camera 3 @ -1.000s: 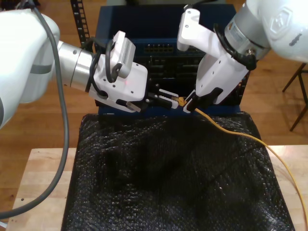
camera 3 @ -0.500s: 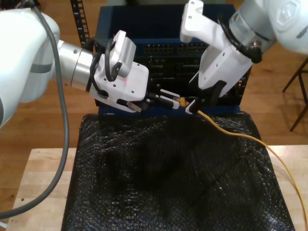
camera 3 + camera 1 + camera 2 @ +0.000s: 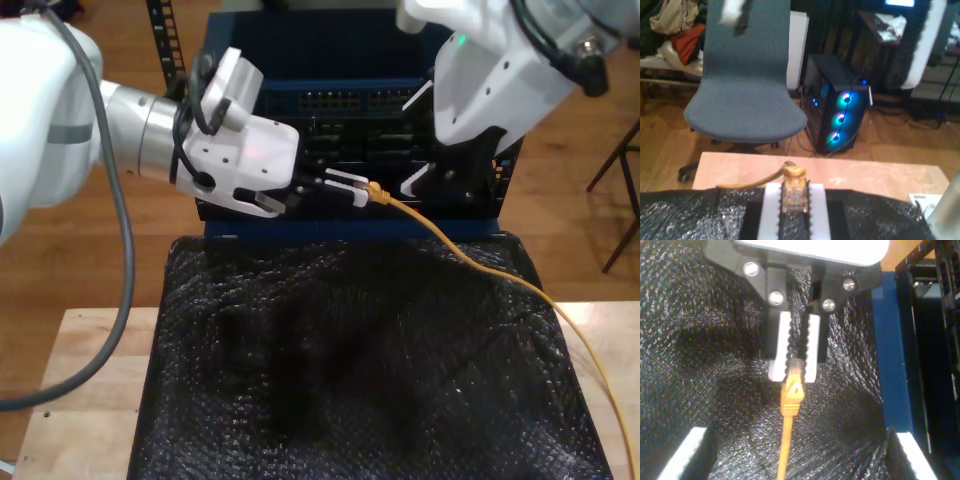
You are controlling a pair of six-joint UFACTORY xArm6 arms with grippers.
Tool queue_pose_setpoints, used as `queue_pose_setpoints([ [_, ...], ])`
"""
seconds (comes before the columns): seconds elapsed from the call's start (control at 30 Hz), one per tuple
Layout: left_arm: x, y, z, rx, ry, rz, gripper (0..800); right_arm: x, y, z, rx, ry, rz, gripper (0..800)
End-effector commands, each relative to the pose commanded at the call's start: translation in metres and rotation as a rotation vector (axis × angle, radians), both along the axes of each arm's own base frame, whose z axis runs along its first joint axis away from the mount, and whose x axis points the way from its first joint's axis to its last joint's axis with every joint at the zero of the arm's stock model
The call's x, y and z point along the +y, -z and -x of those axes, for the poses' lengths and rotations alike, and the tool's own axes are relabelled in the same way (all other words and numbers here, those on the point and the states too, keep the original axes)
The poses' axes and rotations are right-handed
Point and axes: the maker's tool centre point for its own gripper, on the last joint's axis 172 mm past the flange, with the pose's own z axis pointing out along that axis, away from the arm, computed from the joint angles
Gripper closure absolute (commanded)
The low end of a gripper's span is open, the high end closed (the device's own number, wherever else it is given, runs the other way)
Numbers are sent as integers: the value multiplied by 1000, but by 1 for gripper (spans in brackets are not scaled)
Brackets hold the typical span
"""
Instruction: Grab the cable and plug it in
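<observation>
First pincer: my first pincer (image 3: 360, 190) is clamped on the clear plug (image 3: 794, 197) at the end of the cable (image 3: 480, 265). The plug sits between the two white ribbed pads (image 3: 779, 347), and its orange boot (image 3: 791, 390) sticks out just past their tips.

Second pincer: my second pincer (image 3: 800, 460) stands wide apart and holds nothing. Its two white fingers (image 3: 685, 452) are spread well to either side of the cable and do not touch it.

Cable: the yellow-orange network cable runs from the plug down across the black bubble-wrap mat (image 3: 350, 370). It then goes off over the wooden surface (image 3: 90, 380) toward the exterior view's lower right.

Setting: both arms are in front of a blue rack housing (image 3: 300, 50), and a row of ports (image 3: 340, 100) shows on the unit inside it. The held plug hangs in front of the housing's lower edge, level with the dark units, and has not entered a port.

Since half a second ago: the second pincer was then at the cable just behind the plug, and it has since let go and drawn up and away toward the exterior view's right. The first pincer has carried the plug a little higher and nearer the rack, and it now holds the cable alone.
</observation>
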Motion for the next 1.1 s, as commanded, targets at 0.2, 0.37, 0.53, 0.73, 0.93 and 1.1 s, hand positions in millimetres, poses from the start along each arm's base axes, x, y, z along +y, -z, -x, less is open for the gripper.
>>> queue_pose_setpoints([
  [0.2,2,-2,1,47,6,38,797,-7,-14,24,-76,-52,-2,3],
  [0.37,3,-9,10,136,28,85,797,-11,-24,34,-130,-87,2,6],
  [0.53,14,-9,9,221,14,122,798,-13,-24,45,-155,-108,3,6],
  [0.73,9,-23,23,317,63,229,798,-18,-37,42,-273,-93,-19,8],
  [0.93,10,-28,31,408,113,318,798,-16,-53,44,-355,-102,-33,8],
  [1.1,13,-38,38,485,166,388,797,-5,-54,45,-377,-124,-43,8],
])
